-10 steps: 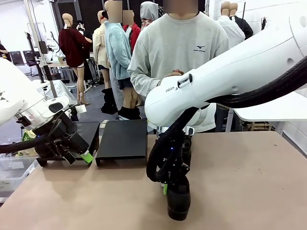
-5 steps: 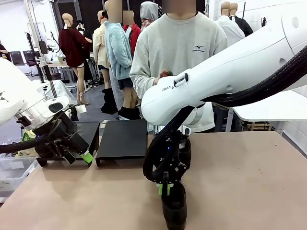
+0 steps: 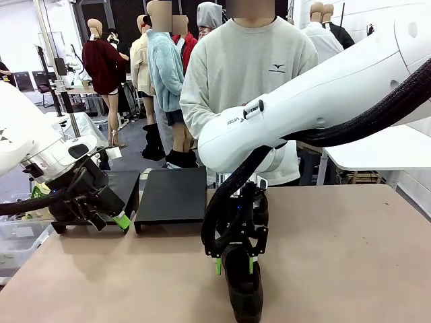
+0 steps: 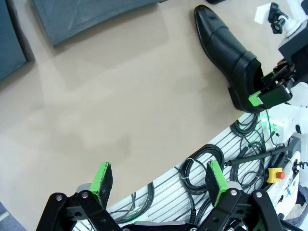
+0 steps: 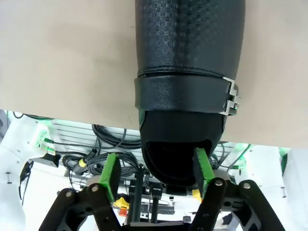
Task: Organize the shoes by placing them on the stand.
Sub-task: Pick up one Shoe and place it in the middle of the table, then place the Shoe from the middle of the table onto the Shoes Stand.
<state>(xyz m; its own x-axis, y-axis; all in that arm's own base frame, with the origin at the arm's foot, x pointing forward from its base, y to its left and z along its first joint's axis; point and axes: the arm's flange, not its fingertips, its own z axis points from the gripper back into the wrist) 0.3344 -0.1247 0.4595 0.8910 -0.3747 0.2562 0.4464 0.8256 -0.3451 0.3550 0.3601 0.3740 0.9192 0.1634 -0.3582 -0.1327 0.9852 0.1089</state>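
Right fingers [image 5: 111,174] astride shoe [image 5: 187,62] heel

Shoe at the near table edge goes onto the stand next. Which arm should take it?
Right. The right gripper stands open, green pads flanking the heel of the black glossy leather shoe. The left gripper hangs open beside the flat black stand, apart from the shoe.

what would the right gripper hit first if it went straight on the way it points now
The black shoe: the right gripper points at its heel end, with open jaws on either side of the heel opening. Going on, it would likely meet the heel rim first; the remaining gap is unclear.
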